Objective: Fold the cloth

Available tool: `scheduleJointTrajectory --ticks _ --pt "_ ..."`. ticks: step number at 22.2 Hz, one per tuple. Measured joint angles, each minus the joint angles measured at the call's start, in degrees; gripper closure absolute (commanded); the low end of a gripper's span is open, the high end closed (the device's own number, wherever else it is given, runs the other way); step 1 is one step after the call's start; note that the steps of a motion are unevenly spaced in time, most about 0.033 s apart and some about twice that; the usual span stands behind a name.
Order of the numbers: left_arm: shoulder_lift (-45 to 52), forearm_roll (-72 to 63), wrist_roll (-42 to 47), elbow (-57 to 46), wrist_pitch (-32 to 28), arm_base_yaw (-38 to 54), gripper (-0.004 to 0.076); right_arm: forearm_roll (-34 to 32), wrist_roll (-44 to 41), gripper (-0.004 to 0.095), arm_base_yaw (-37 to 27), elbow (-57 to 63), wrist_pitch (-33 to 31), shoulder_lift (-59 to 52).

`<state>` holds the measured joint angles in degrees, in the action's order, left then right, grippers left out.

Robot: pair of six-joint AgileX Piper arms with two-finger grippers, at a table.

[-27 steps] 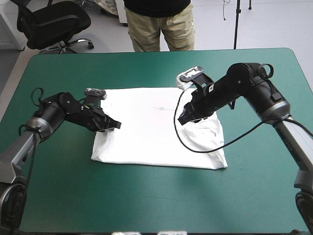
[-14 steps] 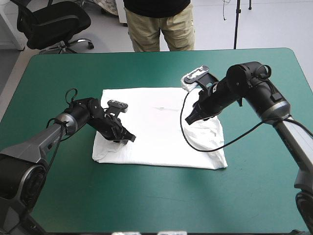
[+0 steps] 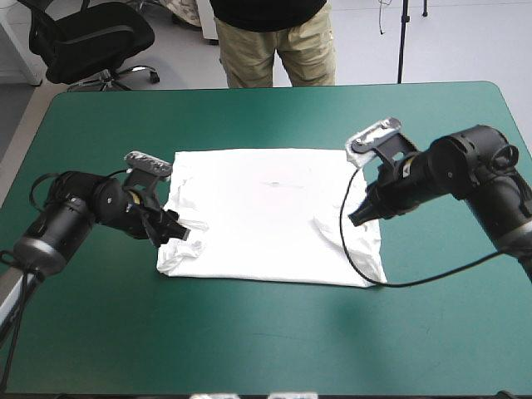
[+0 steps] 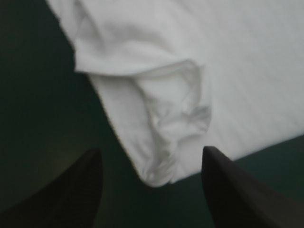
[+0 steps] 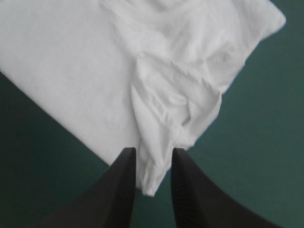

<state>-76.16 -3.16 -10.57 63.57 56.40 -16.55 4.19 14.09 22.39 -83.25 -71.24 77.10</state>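
The T-shirt (image 3: 274, 212) lies flat, body folds I judge undone; my left pincer (image 3: 179, 235) gapes at its 9 o'clock, right pincer (image 3: 359, 220) hovers empty above the 3 o'clock edge.

1. Robotics lab or test room, by the look of it.
2. Left arm (image 3: 71, 218) & right arm (image 3: 478, 166), both black robot arms, reach in over one big counter (image 3: 266, 341) w/ teal-green cover. White T-shirt (image 3: 266, 216) lies spread on it.
3. Beyond far edge: black office chair (image 3: 87, 37) on castors, black stand (image 3: 401, 37), pale hard floor (image 3: 465, 41). Workplace fittings.
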Motion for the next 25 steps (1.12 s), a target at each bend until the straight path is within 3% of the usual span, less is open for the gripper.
scheduleJointTrajectory --ticks 3,5,7,8,11,17,18,23,25 --pt "3.2 2.4 3.2 -5.2 0.8 2.8 0.0277 -0.4 -1.3 0.0659 -3.3 8.8 0.8 -3.7" --pt "3.5 -1.1 3.1 -11.5 -1.6 5.6 0.0277 1.3 -1.7 0.0659 -8.0 21.1 6.3 -8.4" --pt "3.4 -3.2 2.9 -13.5 -4.6 5.8 0.0277 2.6 -1.8 0.0630 -9.7 25.9 9.0 -10.2" --pt "3.0 -3.7 2.8 -14.1 -6.0 5.8 0.0277 3.1 -1.8 0.0565 -10.2 27.7 10.0 -10.5" --pt "0.1 -4.5 2.7 -14.3 -7.3 5.8 0.0277 4.8 -2.0 0.0491 -11.3 32.7 13.8 -10.6" --pt "-9.1 -4.6 2.6 -14.3 -7.5 5.9 0.0291 6.2 -3.0 0.0490 -11.4 38.0 18.8 -10.6" --pt "-9.5 -4.7 2.6 -14.1 -7.4 5.9 0.0339 6.2 -3.0 0.0490 -11.4 38.2 18.9 -10.6" --pt "-10.2 -2.8 2.5 -13.6 -6.7 6.0 0.0723 6.2 -3.3 0.0494 -11.4 38.4 19.2 -10.6" --pt "-10.2 -3.4 2.1 -13.6 -6.9 6.0 0.0737 6.2 -3.4 0.0493 -11.4 38.6 19.5 -10.6"
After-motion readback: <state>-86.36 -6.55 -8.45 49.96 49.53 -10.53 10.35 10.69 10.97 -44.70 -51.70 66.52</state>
